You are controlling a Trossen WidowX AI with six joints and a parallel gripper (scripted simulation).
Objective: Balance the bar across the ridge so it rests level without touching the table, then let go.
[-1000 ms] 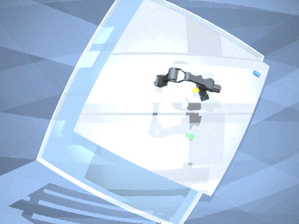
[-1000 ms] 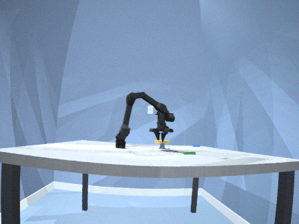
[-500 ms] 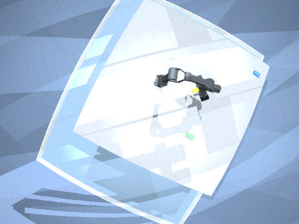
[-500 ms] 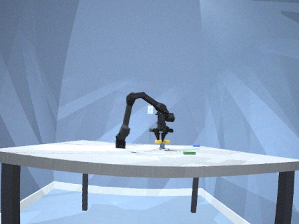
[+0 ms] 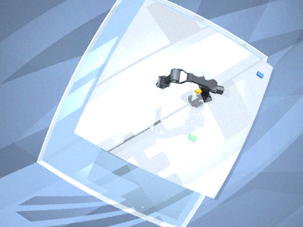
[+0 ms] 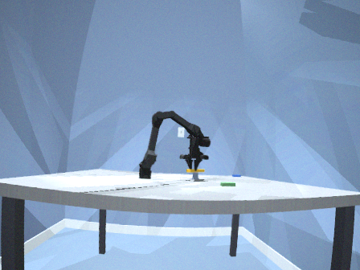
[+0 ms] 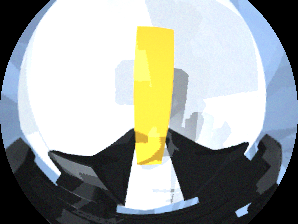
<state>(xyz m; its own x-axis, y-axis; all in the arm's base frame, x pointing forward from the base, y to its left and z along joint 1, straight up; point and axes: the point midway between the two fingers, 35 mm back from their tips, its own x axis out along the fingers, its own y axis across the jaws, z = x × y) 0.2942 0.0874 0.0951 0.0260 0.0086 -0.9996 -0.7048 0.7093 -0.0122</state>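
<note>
Now holding bar over ridge, not released.
My gripper is clamped on the yellow bar, level, directly above the grey ridge; its long axis crosses the ridge.

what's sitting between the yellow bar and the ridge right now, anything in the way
Nothing visible does. The gripper is shut on the yellow bar, which hangs level directly over the grey ridge. The green block and blue block lie off to the side on the table.
</note>
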